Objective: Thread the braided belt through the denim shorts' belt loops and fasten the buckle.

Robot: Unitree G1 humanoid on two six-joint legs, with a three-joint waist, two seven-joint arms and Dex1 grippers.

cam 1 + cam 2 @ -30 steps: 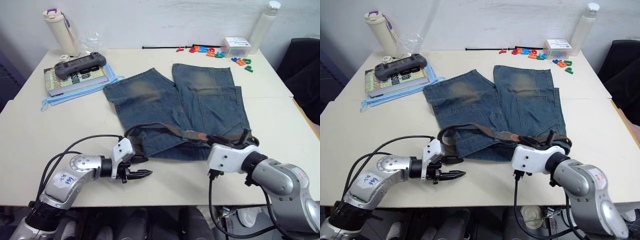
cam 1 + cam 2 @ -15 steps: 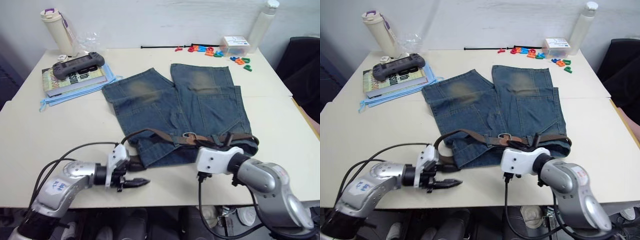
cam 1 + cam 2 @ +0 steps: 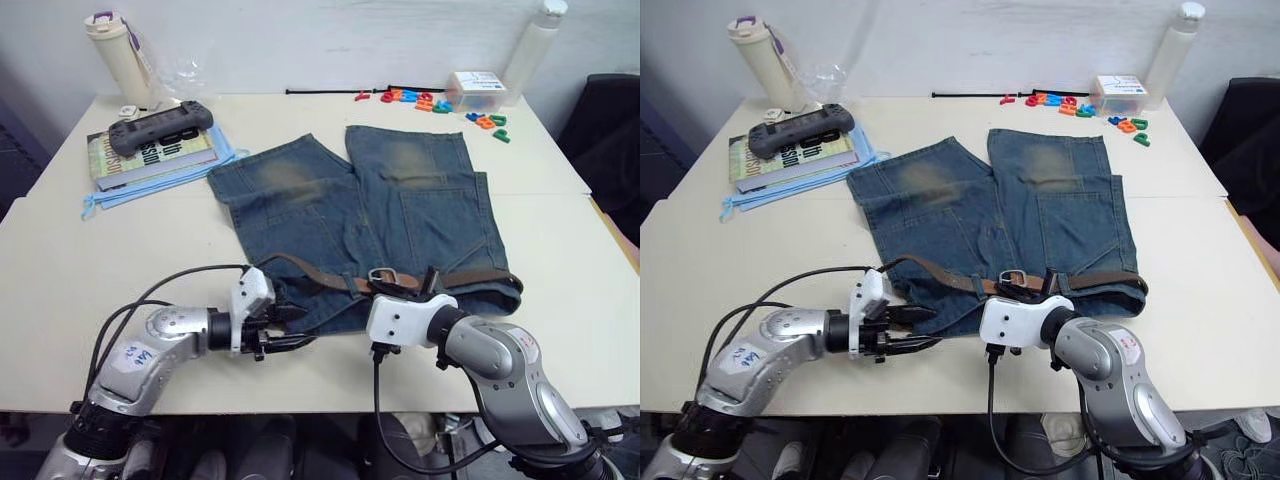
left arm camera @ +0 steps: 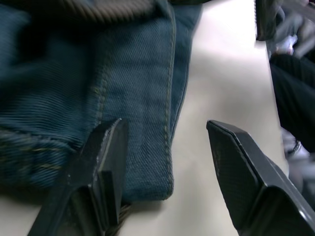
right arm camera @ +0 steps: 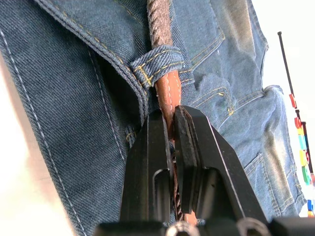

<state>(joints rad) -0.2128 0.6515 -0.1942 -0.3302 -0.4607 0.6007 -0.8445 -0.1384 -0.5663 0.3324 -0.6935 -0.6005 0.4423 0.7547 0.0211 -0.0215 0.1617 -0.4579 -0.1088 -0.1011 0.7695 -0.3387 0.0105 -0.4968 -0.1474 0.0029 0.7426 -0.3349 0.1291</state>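
A: Which way does the belt point(image 3: 440, 277) run?
B: Lengthwise along the waistband of the shorts point(image 3: 360, 220), across the bench point(image 3: 90, 260), buckle point(image 3: 381, 275) near the middle.
A: And the right fingers point(image 5: 170, 129)?
B: Clamped on the belt, just short of a belt loop point(image 5: 156, 64).
A: Left fingers point(image 4: 106, 147)?
B: Apart, straddling the waistband's corner.

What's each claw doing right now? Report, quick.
Left claw: open, straddling the waistband edge of the denim shorts, gripping nothing.
Right claw: closed on the braided belt, just below a belt loop.
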